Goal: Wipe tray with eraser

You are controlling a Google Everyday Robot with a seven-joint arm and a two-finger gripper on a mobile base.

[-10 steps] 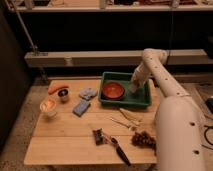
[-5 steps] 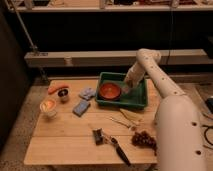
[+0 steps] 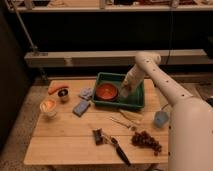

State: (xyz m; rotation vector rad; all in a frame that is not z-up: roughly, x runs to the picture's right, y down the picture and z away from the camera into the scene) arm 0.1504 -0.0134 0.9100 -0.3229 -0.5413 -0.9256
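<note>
Pointing down into the tray, the gripper sits just beside the orange-red bowl, over the tray's floor at the table's far side; its grip state cannot be told

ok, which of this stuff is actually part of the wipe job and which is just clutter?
Job:
- tray
- pincer, low inside the tray
- eraser: can't make it out

Lying about:
- orange-red bowl, sitting in the tray
- carrot
- grapes
- black-handled tool
</note>
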